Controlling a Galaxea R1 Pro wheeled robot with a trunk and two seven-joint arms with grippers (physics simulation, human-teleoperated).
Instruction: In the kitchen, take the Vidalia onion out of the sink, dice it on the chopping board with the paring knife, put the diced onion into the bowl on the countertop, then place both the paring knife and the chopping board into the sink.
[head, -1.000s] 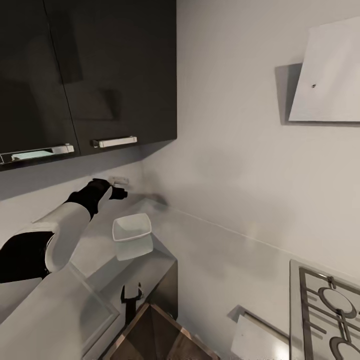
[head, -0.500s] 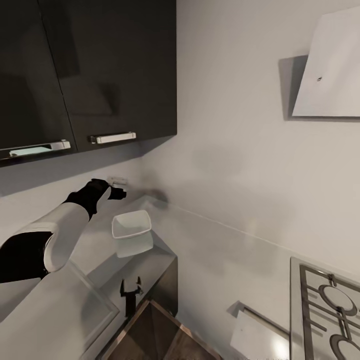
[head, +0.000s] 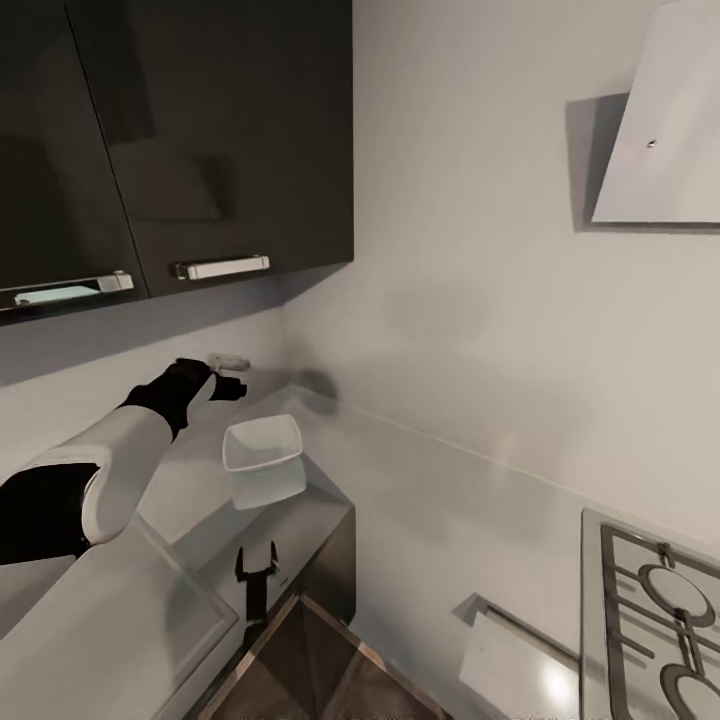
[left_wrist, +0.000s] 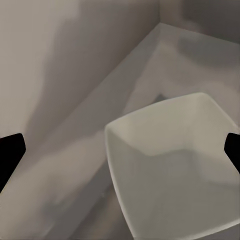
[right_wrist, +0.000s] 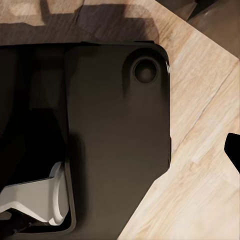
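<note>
The shallow white bowl (head: 262, 445) sits on the grey countertop (head: 420, 500) near the corner of the wall. My left arm reaches out over the worktop, and its gripper (head: 232, 388) hangs just beyond and above the bowl. In the left wrist view the bowl (left_wrist: 175, 165) lies below the left gripper (left_wrist: 120, 152), whose black fingertips (left_wrist: 10, 155) stand far apart with nothing between them. My right gripper (head: 257, 572) is low by the cabinet front, fingers apart and empty. The right wrist view looks at my black base (right_wrist: 100, 130) and the wood floor (right_wrist: 200, 165). The onion, sink, chopping board and paring knife are out of view.
Glossy black upper cabinets (head: 200, 140) with pale handles (head: 222, 267) hang above my left arm. A white extractor hood (head: 660, 150) is on the wall at the right, and a hob grate (head: 660, 620) lies below it. Wood floor (head: 320, 670) shows by the cabinet end.
The whole head view has shifted slightly, so the camera has moved. The left arm keeps its pose above the bowl, and both grippers stay open.
</note>
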